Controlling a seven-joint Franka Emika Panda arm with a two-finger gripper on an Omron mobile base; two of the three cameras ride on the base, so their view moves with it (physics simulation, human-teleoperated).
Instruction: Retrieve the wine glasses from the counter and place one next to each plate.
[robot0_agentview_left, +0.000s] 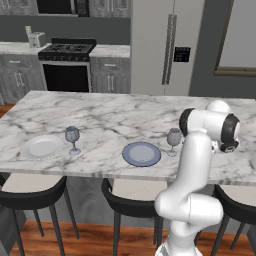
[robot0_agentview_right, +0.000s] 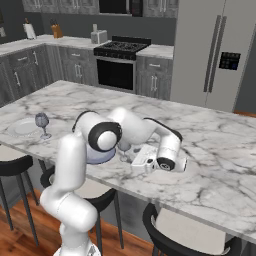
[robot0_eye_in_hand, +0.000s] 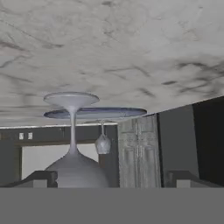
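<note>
long white-grey marble island (robot0_agentview_left: 115, 120) across mid frame in the left base view. at left, round white plate (robot0_agentview_left: 41, 147), nothing on it; see-through grey-blue stemmed wine glass (robot0_agentview_left: 72, 140) upright just right of it. at centre, round blue-grey plate (robot0_agentview_left: 141, 153), also bare; second like wine glass (robot0_agentview_left: 173, 141) upright just right of it. hand view is inverted: gripper (robot0_eye_in_hand: 111, 180) at bottom edge, jaws wide apart, not gripping that glass's bowl (robot0_eye_in_hand: 75, 168); light contact cannot be told.
</note>
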